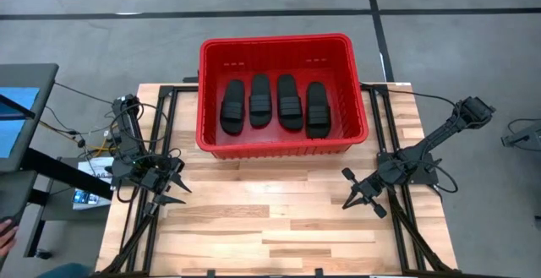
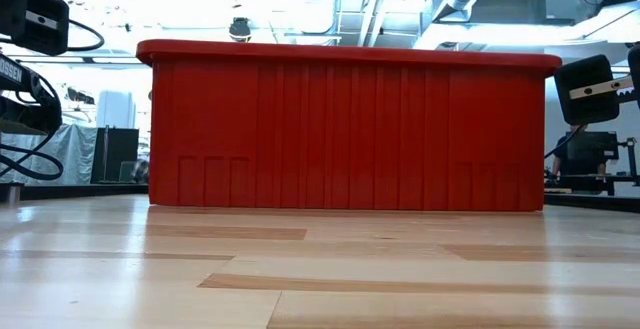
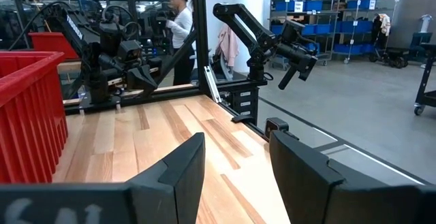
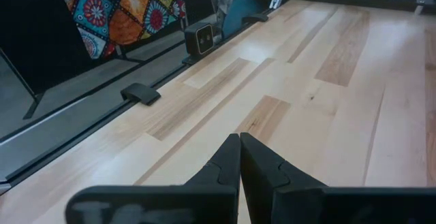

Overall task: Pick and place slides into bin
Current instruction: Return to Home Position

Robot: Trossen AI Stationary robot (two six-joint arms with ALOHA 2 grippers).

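The red bin (image 1: 275,41) stands on the far middle of the wooden table; it fills the low view (image 2: 345,134). Four black slides (image 1: 272,102) lie side by side on its floor, straps up, toes toward the near edge. My left gripper (image 1: 179,192) (image 3: 235,149) is open and empty, low over the table's left side, nearer than the bin. My right gripper (image 1: 348,189) (image 4: 240,142) is shut and empty, low over the table's right side. The slides are hidden behind the bin's wall in the low view.
Bare wood (image 1: 270,219) lies between the two grippers, on the near side of the bin. Black frame rails (image 1: 161,126) run along both side edges. Cables (image 1: 93,139) hang at the left. A person (image 3: 180,26) and another arm (image 3: 272,40) show in the room beyond.
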